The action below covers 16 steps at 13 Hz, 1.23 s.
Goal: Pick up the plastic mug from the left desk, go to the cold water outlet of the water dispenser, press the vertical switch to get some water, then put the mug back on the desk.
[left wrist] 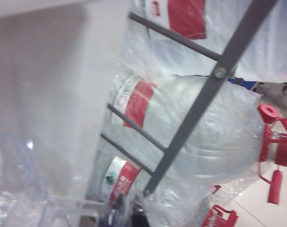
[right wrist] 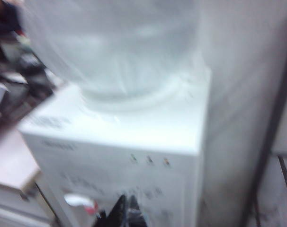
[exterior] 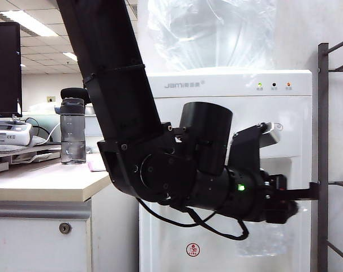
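Left claw (left wrist: 110,218): pressed together, pinching the mug (left wrist: 20,189) by its handle; the clear faceted wall sits just beside the claw.
Mug state: off the bench (exterior: 41,182), carried at the dispenser (exterior: 228,85) front; water level cannot be told.
Right claw (right wrist: 127,210): pressed together, empty, aimed at the dispenser face, well back from the red-collared tap (right wrist: 82,201).
Cold outlet and switch: hidden behind the arm in the exterior view.
Beyond left claw: rack (left wrist: 200,99) of spare water jugs (left wrist: 210,137).
Progress: pickup done; pressing, filling and return likely remain.
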Available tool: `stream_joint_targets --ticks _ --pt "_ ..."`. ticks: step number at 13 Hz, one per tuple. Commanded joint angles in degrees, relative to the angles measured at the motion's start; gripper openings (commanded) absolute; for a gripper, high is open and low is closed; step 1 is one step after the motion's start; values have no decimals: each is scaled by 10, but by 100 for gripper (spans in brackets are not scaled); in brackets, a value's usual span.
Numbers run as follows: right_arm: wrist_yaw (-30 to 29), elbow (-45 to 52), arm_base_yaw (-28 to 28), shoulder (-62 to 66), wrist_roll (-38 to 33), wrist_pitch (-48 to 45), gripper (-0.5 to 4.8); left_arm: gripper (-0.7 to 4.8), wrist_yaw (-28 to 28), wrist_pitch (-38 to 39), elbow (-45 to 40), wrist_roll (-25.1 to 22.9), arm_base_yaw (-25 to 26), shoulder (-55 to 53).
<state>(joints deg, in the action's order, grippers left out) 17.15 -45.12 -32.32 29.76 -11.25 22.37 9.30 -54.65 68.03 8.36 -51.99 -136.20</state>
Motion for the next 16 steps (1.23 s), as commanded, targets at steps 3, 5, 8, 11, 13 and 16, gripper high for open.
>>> stream_joint_targets --ticks 3,5,8,11,13,16 --pt "-532 0 344 259 -9 3 -5 -6 20 -29 4 -11 -5 4" --pt "-660 39 344 414 25 -79 -5 -6 19 -29 4 -11 -5 4" --pt "-702 44 344 500 22 -158 -5 -6 19 -29 4 -10 -5 4" --pt "-705 44 343 538 18 -174 -5 -6 19 -29 4 -10 -5 4" --pt "-704 44 343 558 10 -187 -5 -6 19 -29 4 -10 -5 4" --pt "-707 45 337 589 -15 -235 -5 -6 19 -29 4 -10 -4 4"
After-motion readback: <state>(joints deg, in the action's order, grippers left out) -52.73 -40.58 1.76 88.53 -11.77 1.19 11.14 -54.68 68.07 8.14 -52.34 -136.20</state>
